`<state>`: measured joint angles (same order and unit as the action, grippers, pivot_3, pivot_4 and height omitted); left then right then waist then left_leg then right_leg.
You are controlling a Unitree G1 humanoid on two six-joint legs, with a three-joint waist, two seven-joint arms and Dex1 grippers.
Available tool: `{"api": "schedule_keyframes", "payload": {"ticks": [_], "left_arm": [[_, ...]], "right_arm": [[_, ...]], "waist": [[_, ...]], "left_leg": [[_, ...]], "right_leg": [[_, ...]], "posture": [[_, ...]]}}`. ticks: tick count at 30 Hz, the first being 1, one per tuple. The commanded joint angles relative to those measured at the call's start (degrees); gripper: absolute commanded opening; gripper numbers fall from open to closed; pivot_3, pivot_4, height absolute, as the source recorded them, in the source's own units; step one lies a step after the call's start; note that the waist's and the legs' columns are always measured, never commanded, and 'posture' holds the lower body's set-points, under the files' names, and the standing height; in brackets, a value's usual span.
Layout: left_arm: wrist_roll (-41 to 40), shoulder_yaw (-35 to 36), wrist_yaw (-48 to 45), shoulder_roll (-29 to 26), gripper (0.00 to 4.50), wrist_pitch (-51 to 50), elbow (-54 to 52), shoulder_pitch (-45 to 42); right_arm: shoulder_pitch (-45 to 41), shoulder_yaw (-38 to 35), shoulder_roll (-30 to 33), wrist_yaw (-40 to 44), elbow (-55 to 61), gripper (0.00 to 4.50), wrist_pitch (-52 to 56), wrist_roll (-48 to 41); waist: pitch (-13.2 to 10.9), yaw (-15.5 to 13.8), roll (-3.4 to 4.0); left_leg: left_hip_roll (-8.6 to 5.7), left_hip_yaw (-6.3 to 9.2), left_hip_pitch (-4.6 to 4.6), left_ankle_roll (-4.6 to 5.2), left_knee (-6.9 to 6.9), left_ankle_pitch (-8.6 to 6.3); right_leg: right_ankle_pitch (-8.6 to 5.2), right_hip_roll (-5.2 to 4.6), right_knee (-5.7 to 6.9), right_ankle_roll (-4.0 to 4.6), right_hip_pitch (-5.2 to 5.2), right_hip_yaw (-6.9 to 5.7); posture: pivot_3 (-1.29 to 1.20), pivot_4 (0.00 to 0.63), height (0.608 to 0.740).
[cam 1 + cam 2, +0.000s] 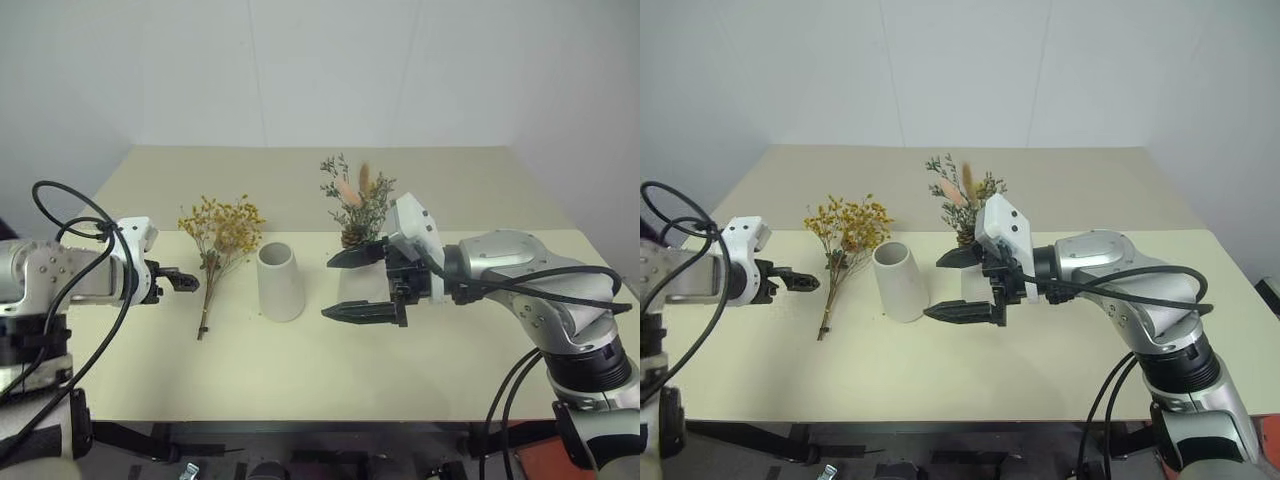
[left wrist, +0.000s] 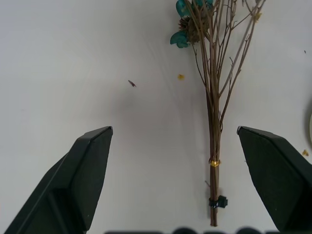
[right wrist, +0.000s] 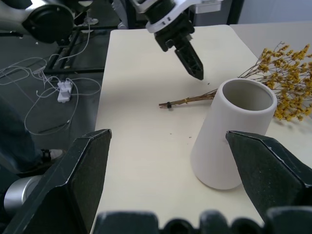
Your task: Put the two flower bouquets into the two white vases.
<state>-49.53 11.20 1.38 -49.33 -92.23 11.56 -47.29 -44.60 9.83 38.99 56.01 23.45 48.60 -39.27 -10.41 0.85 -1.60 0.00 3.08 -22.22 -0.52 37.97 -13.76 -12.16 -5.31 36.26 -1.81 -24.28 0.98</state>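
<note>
The yellow-orange bouquet (image 1: pixel 222 232) lies flat on the table, thin brown stems (image 2: pixel 214 146) pointing to the front edge. My left gripper (image 1: pixel 186 282) hovers open just left of those stems, which show between its fingers in the left wrist view. The white cone vase (image 1: pixel 280 282) stands upright, mouth up and empty, right of that bouquet. My right gripper (image 1: pixel 328 288) is open, pointing left at the cone vase from close by. Behind it the grey-green bouquet (image 1: pixel 355 205) stands upright with pinecone and pinkish plume. Its base is in the second white vase, partly hidden by the gripper.
The cream table (image 1: pixel 450 360) has bare room at the front and back. A white wall rises behind it. In the right wrist view, cables (image 3: pixel 53 83) lie on the dark floor beyond the table's left edge.
</note>
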Motion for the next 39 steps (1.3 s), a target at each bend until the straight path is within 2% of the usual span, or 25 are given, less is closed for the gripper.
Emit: {"api": "schedule_keyframes", "payload": {"ticks": [1, 5, 7, 16, 19, 27, 30, 39], "left_arm": [[-2.75, -5.76, 1.15, -0.49, 4.50, -0.27, 5.63, -5.54], [-7.64, -11.00, 0.15, -1.22, 4.50, -0.27, 9.26, -9.38], [-7.54, -12.61, 1.53, -0.97, 4.50, -0.27, 10.28, -9.99], [0.07, -11.87, 2.99, 5.33, 4.50, -0.27, 18.54, -11.16], [5.05, -10.97, 2.72, 7.69, 3.96, -0.24, 19.01, -11.31], [14.39, -9.55, -1.73, 13.46, 3.96, 1.12, 21.28, -14.32], [17.70, -8.88, -2.86, 14.87, 3.37, 2.75, 23.63, -14.58], [24.27, -9.11, -7.49, 16.08, 0.59, 3.95, 23.10, -15.24]], "right_arm": [[0.07, -1.64, -0.38, -0.68, 2.12, 4.48, -1.58, 0.22], [0.60, -2.06, -1.01, -1.87, 2.58, 4.48, -1.25, 0.20], [0.88, -2.09, -1.15, -2.54, 2.92, 4.48, -1.17, 0.30], [2.36, -3.43, -0.84, -4.16, 3.66, 4.48, -0.82, -0.34], [2.41, -3.55, -0.99, -4.44, 3.80, 4.50, -0.65, -0.31], [2.73, -3.94, -1.16, -5.23, 4.04, 4.50, -0.45, -0.64], [2.88, -3.99, -1.07, -5.46, 4.21, 4.50, -0.36, -0.91], [3.28, -4.57, -0.66, -6.36, 4.88, 4.50, 0.55, -1.62]], "waist": [[0.00, 0.01, 0.00], [0.00, 0.17, 0.00], [0.00, 0.37, 0.00], [0.00, 0.22, -0.02], [0.00, 0.16, -0.02], [0.01, 0.09, -0.04], [0.01, 0.08, -0.03], [0.02, -0.04, -0.04]], "left_leg": [[-0.01, 0.00, 0.00, 0.00, 0.00, 0.00], [-0.01, 0.00, -0.03, 0.00, 0.00, 0.00], [-0.01, 0.00, -0.04, 0.00, 0.00, 0.00], [-0.04, -0.01, -0.04, -0.02, 0.00, 0.01], [-0.04, -0.01, -0.04, -0.02, 0.00, 0.01], [-0.06, -0.01, -0.02, -0.03, 0.00, 0.02], [-0.06, -0.02, -0.02, -0.03, 0.00, 0.02], [-0.08, -0.01, -0.01, -0.04, 0.00, 0.03]], "right_leg": [[0.00, -0.01, 0.01, 0.00, 0.00, 0.00], [0.00, 0.00, 0.01, 0.00, -0.04, 0.01], [0.00, 0.00, 0.02, 0.00, -0.05, 0.01], [0.00, -0.01, 0.02, -0.01, -0.04, 0.02], [0.00, -0.01, 0.02, -0.01, -0.04, 0.02], [0.00, -0.03, 0.03, -0.01, 0.00, 0.01], [0.00, -0.02, 0.01, -0.01, 0.00, 0.01], [0.01, -0.06, 0.04, -0.02, 0.02, 0.00]], "posture": [[0.00, 0.150, 0.740], [0.00, 0.150, 0.740], [0.00, 0.150, 0.740], [0.00, 0.150, 0.740], [0.00, 0.150, 0.740], [0.00, 0.150, 0.740], [0.00, 0.150, 0.740], [0.00, 0.150, 0.740]]}}
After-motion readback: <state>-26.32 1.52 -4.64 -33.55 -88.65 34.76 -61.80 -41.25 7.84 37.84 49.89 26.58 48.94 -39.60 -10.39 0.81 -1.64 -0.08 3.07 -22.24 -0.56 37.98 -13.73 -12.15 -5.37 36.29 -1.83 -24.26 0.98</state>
